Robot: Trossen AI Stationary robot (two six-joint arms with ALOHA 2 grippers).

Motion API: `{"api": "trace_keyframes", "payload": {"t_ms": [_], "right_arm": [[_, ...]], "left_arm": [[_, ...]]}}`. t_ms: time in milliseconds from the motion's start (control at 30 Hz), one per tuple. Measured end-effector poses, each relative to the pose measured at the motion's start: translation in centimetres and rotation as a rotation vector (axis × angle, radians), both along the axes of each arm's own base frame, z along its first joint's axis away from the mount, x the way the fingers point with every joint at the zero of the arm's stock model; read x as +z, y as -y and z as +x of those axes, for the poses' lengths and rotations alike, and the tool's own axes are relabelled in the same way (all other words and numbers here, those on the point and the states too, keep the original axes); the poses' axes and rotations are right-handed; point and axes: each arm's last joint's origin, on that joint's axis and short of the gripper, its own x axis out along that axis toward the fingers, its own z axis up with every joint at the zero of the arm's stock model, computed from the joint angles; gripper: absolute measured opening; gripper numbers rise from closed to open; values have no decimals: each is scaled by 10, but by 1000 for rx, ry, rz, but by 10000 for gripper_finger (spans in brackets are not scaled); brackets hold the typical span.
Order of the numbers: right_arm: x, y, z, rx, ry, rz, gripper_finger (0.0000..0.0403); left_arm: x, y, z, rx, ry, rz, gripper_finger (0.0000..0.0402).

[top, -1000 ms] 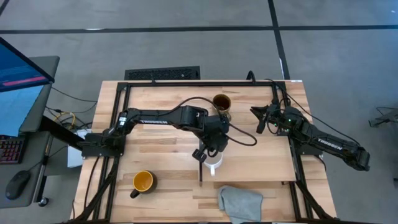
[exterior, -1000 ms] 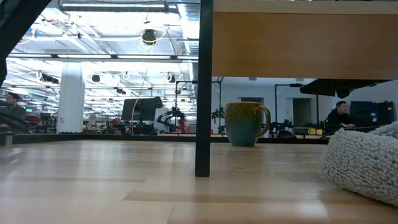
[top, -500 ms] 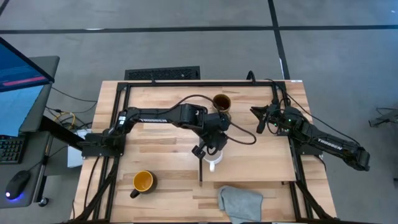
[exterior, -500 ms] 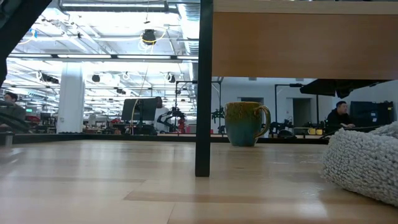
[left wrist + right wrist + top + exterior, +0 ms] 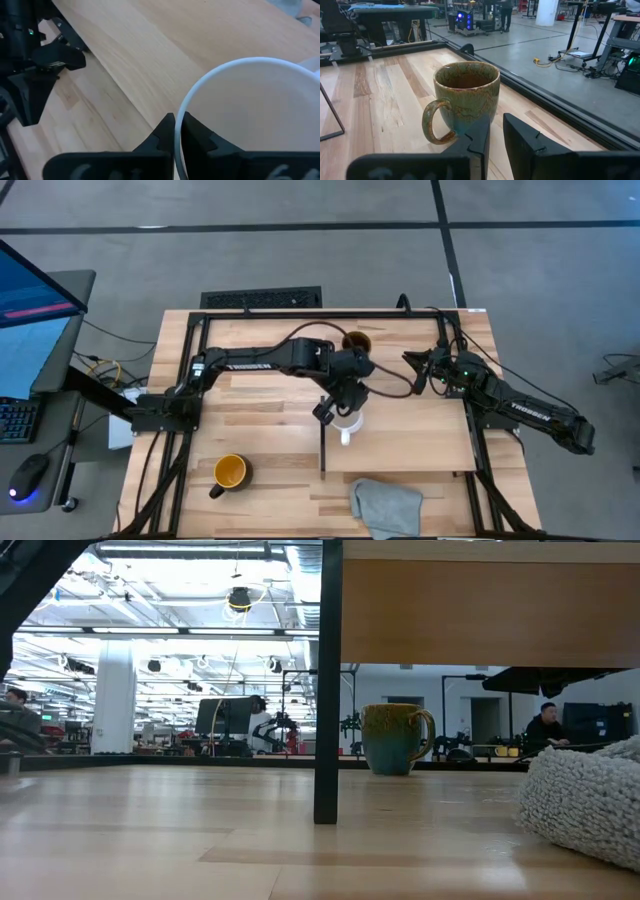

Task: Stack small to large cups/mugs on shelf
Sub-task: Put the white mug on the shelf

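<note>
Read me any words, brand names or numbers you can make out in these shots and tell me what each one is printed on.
"TROSSEN": white lettering on the dark left robot arm, high view.
"TROSSEN": white lettering on the dark right robot arm, high view, barely legible.
The three mugs and the light-wood shelf board carry no visible text.

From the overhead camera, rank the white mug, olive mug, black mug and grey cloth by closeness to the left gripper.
1. White mug, pinched at its rim by the left gripper.
2. Olive mug, at the table's far side.
3. Grey cloth, near edge.
4. Black mug, near-left.
</note>
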Motion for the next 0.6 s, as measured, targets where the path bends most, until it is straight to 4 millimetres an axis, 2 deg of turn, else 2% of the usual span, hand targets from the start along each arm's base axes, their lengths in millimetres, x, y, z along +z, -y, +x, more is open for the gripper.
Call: {"api": "trace_keyframes", "payload": {"t_ms": [167, 433, 600], "right_arm": [[0, 0, 0, 0, 0, 0, 76], [0, 0, 0, 0, 0, 0, 76], [0, 0, 0, 0, 0, 0, 76]], "left_arm": [[-1, -2, 0, 45, -15, -42, 3], [-3, -2, 3, 128, -22, -100, 37], [-3, 0, 3, 126, -18, -110, 43]]}}
